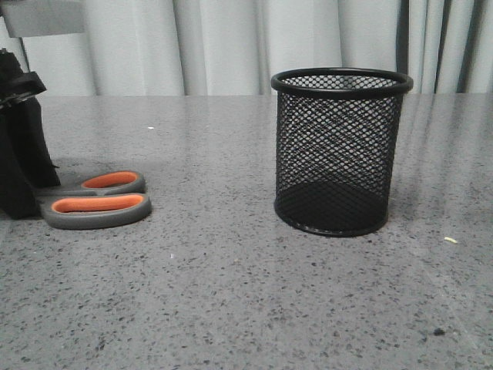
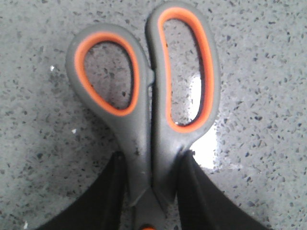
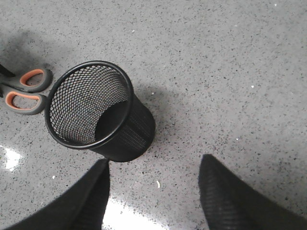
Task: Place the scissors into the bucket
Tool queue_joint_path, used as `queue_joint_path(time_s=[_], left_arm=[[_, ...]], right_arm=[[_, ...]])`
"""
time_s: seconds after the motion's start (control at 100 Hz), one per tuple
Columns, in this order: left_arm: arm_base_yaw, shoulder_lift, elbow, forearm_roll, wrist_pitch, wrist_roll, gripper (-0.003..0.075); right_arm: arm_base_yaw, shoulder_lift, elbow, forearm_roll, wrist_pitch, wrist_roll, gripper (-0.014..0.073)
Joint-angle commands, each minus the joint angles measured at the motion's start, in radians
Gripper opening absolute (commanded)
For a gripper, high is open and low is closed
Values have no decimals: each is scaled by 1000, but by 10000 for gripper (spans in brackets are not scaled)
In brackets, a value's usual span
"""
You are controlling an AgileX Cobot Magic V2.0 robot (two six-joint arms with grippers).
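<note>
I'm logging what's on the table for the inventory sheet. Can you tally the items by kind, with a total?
Scissors: 1
Mesh bucket: 1
Total: 2

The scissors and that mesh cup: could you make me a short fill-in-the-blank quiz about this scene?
1. The scissors lie flat on the ____.
2. The loops of their handles are lined in ____.
3. The bucket stands upright and holds ____.
4. The left end effector has its fingers on either side of the scissors' ____.

Missing words: table; orange; nothing; handles
</note>
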Motion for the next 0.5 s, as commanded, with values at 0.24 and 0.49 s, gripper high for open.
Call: queue_joint_path(time_s=[0.24,0.49], left_arm=[[-10,-83,-203,54,120,-137,-19],[-19,-181,-403,50,126,-243,-19]], right_arm=[[-2,-1,-33,23,-44,-10,373],[-2,-1,-33,73,-59,-10,373]])
